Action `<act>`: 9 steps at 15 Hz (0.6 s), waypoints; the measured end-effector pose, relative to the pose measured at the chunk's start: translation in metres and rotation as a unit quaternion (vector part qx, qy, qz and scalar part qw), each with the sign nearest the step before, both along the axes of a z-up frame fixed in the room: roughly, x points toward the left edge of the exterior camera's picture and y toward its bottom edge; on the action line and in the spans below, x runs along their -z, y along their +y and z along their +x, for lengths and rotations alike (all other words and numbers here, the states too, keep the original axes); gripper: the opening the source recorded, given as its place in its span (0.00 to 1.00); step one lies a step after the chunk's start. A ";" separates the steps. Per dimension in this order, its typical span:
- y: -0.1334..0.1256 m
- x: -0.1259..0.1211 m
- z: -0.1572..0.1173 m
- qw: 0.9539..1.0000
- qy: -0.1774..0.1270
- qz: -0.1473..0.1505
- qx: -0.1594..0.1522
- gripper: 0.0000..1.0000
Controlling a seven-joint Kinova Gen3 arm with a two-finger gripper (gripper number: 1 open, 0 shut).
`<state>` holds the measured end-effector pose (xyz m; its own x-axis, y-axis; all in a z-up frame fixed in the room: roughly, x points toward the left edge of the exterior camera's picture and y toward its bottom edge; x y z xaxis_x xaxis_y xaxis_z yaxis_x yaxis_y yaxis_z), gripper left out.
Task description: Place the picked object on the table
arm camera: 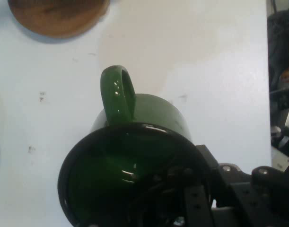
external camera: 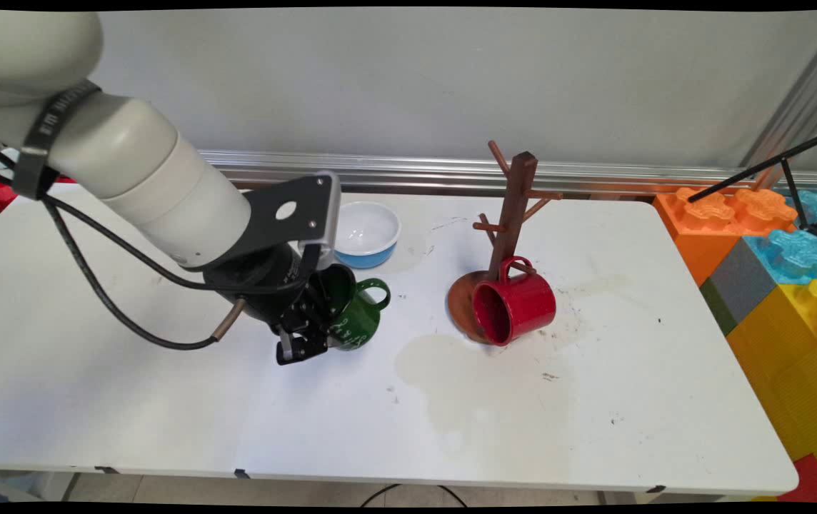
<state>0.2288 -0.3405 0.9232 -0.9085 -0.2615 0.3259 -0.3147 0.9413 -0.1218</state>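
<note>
Where gripper (external camera: 301, 335) grips green mug (external camera: 355, 318), blue bowl (external camera: 366, 233) behind

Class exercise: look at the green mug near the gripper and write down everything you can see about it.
The green mug is glossy, like glazed ceramic or enamel, with a dark rim, a dark green inside and pale lettering on its side. It is tilted, mouth toward the arm, with its loop handle on the side toward the wooden mug tree. It is above the white table, in front of the blue bowl. The gripper grips its rim, one finger inside.
</note>
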 end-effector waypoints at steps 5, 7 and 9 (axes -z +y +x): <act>-0.005 0.021 0.000 0.999 -0.032 0.016 0.017 0.00; -0.007 0.032 -0.001 0.998 -0.045 0.025 0.021 0.00; -0.008 0.042 -0.002 0.998 -0.055 0.035 0.022 0.00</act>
<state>0.2271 -0.3484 0.8813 -0.9489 -0.2387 0.2063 -0.2606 0.9616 -0.0864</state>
